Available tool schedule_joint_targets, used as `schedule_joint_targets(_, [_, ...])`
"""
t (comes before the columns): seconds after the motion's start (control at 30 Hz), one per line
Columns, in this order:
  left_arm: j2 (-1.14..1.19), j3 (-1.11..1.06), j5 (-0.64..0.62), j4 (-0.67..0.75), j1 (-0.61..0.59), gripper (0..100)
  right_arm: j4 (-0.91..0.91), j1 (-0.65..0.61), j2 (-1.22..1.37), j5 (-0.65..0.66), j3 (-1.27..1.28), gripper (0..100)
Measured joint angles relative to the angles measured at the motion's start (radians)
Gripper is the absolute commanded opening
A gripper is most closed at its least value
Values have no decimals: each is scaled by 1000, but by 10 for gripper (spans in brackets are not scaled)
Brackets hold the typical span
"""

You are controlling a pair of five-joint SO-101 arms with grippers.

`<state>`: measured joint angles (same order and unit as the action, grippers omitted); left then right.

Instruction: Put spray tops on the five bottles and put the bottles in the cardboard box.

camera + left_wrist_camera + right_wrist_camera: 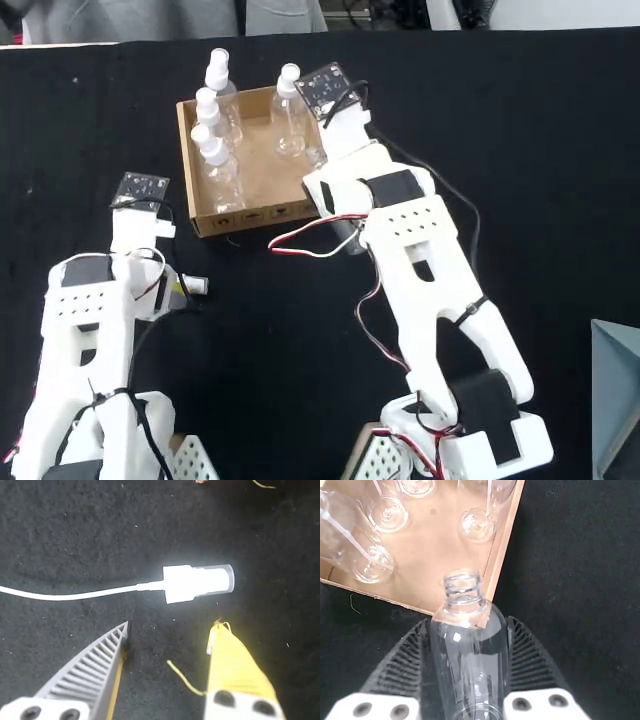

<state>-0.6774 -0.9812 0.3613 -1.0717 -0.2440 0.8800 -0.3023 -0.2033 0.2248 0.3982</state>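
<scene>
I've got the right gripper (468, 623) clamped on an open-necked bottle (470, 665) — box (508, 535) just ahead of it. Left gripper (171, 626) hangs spread apart, spray top (195, 582) just beyond its tips.

black table (545, 140), cardboard box (250, 216) standing on it, spray top (196, 583) – lying flat

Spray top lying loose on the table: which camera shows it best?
The left wrist view: the spray top, with part of its tube, lies before the open left claw. The high view catches its white end beside an arm; the right wrist view faces the cardboard box.
</scene>
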Motion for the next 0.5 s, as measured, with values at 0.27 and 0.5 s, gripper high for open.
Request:
schedule_joint_targets(0.27, [187,104,63,-8,0,238,0,0,0,0,0,33])
schedule_joint_targets(0.5, [433,242,121,-8,0,238,0,0,0,0,0,33])
